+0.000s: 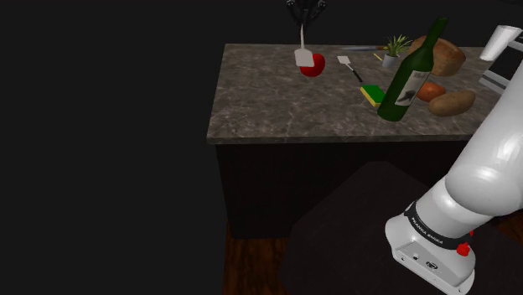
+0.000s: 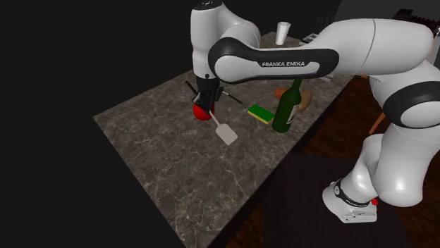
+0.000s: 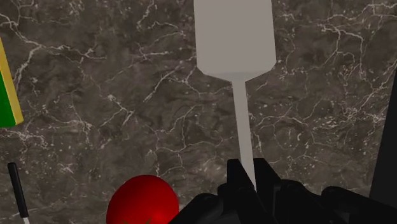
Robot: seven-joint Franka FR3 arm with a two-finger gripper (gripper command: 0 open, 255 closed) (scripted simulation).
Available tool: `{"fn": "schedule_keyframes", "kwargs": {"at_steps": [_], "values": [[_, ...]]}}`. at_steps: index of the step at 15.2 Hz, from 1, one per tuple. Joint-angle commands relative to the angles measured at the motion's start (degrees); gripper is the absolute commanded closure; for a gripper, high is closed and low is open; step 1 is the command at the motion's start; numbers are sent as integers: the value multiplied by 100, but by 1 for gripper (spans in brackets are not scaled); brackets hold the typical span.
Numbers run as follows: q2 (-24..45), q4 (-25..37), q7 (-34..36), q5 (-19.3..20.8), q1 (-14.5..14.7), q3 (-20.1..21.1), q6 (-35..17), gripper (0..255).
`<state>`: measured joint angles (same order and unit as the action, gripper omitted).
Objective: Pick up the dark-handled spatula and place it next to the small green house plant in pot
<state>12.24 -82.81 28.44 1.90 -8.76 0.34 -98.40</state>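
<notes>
My gripper (image 1: 303,18) (image 2: 208,106) (image 3: 248,175) is shut on a spatula, which hangs blade-down over the dark marble counter (image 1: 277,105). Its pale grey blade (image 1: 302,57) (image 2: 226,134) (image 3: 234,35) and thin neck show; the fingers cover its handle. A second spatula (image 1: 349,67) with a white blade and a black handle (image 3: 19,194) lies on the counter between the gripper and the plant. The small green plant (image 1: 394,49) in a pale pot stands at the counter's back, towards the shoulder view's right.
A red round fruit (image 1: 313,66) (image 2: 202,112) (image 3: 143,200) sits just under the gripper. A green bottle (image 1: 411,75) (image 2: 288,107), a green-and-yellow sponge (image 1: 371,95) (image 2: 261,113) (image 3: 7,89), brown loaves (image 1: 451,102) and a white cup (image 1: 500,40) crowd the counter's right.
</notes>
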Motion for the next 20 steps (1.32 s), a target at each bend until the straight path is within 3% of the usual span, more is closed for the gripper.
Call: {"fn": "schedule_keyframes", "kwargs": {"at_steps": [1, 10, 20], "values": [[-252, -357, -245, -34, -151, -89, -113, 255], [-927, -1239, -1358, -122, -773, -571, -344, 255], [-1136, -1499, -2683, -200, -1443, -1211, -407, 255]]}}
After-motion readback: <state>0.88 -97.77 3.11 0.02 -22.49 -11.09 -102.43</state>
